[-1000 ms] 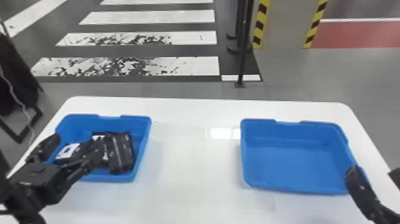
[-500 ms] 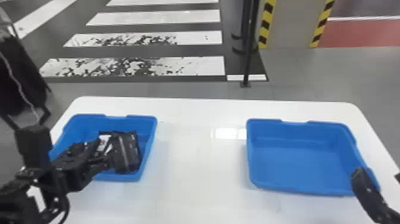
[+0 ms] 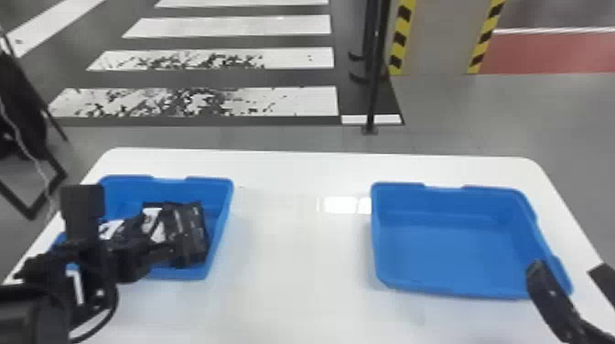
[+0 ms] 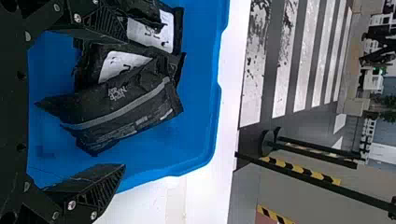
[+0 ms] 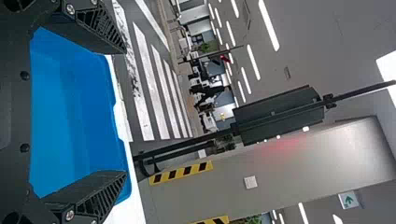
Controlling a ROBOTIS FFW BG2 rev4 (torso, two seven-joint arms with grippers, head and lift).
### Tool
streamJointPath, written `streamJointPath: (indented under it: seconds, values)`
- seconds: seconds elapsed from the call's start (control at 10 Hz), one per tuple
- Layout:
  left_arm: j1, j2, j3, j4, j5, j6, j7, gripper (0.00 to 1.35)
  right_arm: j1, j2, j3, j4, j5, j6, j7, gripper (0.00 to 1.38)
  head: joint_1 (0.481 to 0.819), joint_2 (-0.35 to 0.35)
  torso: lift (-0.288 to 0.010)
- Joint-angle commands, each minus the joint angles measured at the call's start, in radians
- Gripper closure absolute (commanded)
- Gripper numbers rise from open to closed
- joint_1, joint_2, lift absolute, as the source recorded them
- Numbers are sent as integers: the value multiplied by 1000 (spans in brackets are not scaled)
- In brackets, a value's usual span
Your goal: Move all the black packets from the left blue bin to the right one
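The black packets (image 4: 122, 106) lie heaped in the left bin (image 3: 224, 182), at least three of them, overlapping. The one toward the bin's right side has a grey stripe running across it; two others show white labels. The left gripper (image 3: 126, 225) is over the near part of this bin, its fingers spread wide apart. One finger is right by the labelled packets; whether it touches them, I cannot tell. Well apart, on the same white table (image 3: 297, 297), sits the right bin (image 3: 485, 188). The right gripper (image 3: 570, 271) is by its near right corner, its fingers also wide apart. Beyond the table are white floor stripes (image 3: 256, 101), a black post (image 3: 374, 91) and a grey pillar (image 3: 441, 41) with yellow-and-black edges.
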Motion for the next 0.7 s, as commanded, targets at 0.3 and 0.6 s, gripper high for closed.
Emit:
streamJointPath:
  seconds: [0.3,0.6]
  values:
    - [-147,22,-41,158,6,91,-25,214,-5,0,2,9,-9,5,6,110,695,49,-146]
    - [-210,25,-70,263,25,101,-40,383,-7,0,2,21,-15,12,9,110,695,33,-146]
